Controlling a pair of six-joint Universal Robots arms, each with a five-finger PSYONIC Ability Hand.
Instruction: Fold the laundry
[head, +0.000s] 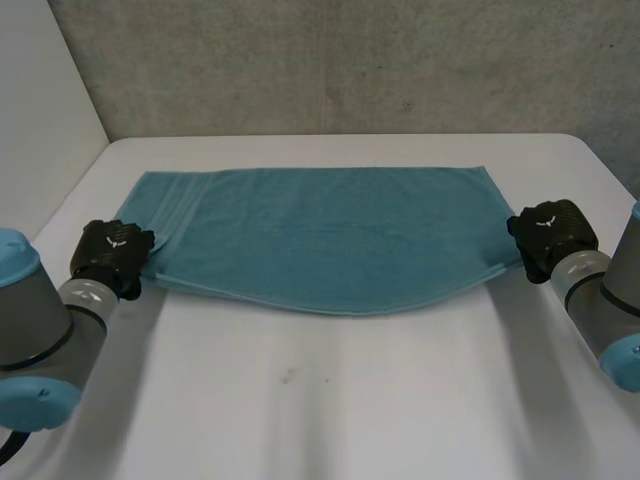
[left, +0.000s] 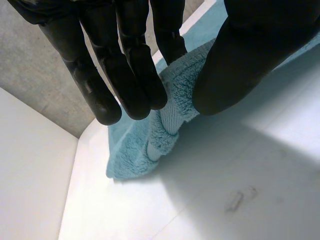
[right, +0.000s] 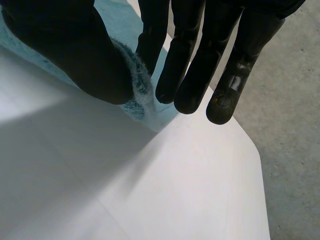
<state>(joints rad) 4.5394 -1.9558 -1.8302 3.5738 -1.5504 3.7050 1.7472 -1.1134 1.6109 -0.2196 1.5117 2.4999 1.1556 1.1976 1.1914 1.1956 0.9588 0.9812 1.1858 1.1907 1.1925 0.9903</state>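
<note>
The left hand (head: 112, 250) sits at the near left corner of the teal towel (head: 320, 235), and in its own wrist view that corner is bunched up and pinched between the thumb (left: 250, 55) and the straight fingers (left: 127, 70), with the cloth raised a little off the bench (head: 330, 390). The right hand (head: 552, 232) is at the opposite end, on the near right corner; in its wrist view the thumb (right: 65, 50) presses the fluffy edge of the cloth against the nearest of its straight fingers (right: 150, 35), so it too holds the towel in a pinch. The towel lies spread lengthwise across the far half of the white bench, between the two hands, looking doubled over on itself, with stitched stripes at its left end. Its near edge bows toward the robot in the middle, while both held corners are drawn outward. Behind the bench stands a grey concrete wall (head: 350, 60).
</note>
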